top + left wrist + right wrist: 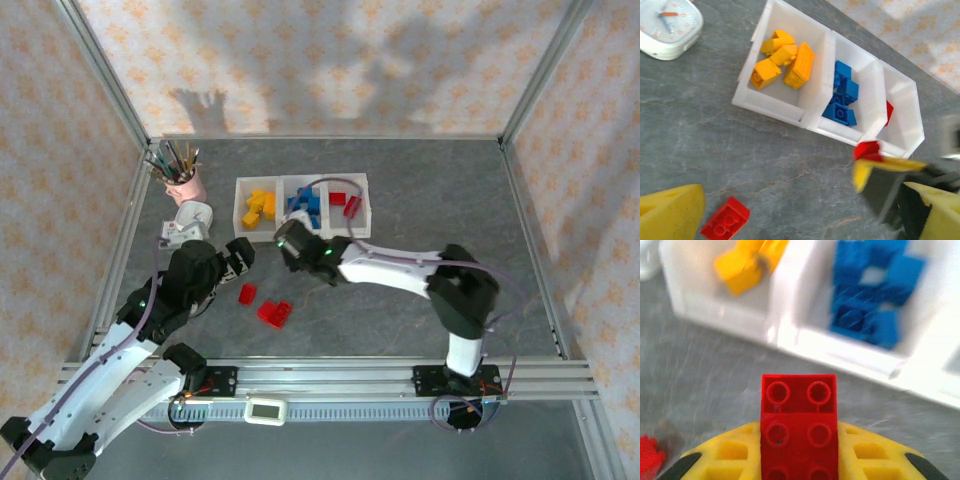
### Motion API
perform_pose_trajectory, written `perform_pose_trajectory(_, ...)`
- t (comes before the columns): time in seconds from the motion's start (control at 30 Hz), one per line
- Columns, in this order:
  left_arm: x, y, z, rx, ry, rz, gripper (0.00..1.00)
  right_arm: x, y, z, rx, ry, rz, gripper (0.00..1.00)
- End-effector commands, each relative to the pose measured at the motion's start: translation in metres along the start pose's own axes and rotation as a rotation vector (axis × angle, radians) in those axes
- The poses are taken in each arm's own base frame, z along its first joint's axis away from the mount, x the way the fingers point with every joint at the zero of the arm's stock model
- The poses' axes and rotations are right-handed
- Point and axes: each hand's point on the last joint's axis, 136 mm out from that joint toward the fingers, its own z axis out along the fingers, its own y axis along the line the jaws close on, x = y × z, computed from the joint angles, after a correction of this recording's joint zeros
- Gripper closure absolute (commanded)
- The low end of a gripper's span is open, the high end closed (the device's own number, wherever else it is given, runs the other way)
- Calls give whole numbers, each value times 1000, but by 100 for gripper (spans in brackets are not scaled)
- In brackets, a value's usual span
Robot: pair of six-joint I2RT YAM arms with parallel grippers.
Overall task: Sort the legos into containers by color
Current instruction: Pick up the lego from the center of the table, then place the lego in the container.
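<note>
Top external view: toward the counter's near edge, left of centre, three loose red legos [274, 313] are seen lying close together. Just beyond them the left tool [240, 255] is held with its jaws spread wide and nothing gripped. Beside it, near the counter's centre, the right tool [293, 240] is clamped on a red lego [799, 430], just in front of the containers [281, 205]. Farther back, yellow legos [259, 206] are seen in the left bin, blue legos [306, 207] in the middle and sorted red legos [350, 205] in the right.
</note>
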Motion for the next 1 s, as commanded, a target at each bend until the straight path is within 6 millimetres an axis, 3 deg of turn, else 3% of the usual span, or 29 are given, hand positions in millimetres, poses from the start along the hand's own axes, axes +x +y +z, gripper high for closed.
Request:
perform_pose_trajectory(0.0,-17,-32,4,104,-31,22,1,-26,-58,-9,107,-69,115,77)
perform_pose_trajectory(0.17,-22,-50,24,122,-27,36,1,-53,-119,11,205,-66,174,77)
perform_pose_trajectory(0.3,-26,-60,36,123,-32,46,1,-67,-138,39,230,-50,185,77)
perform_pose_trajectory(0.4,-30,-62,41,101,-33,54,1,-76,-152,56,279,-37,190,71)
perform_pose_trajectory(0.57,-32,-63,44,92,-41,70,1,-93,-145,58,251,-57,170,50)
perform_pose_trajectory(0.67,-32,-60,42,76,-38,76,1,-97,-141,46,218,-66,178,46)
perform_pose_trajectory(0.8,-31,-52,36,65,-44,72,1,-87,-121,27,144,-60,176,43)
perform_pose_trajectory(0.97,-25,-36,24,37,-41,68,1,-58,-86,6,95,-41,142,38)
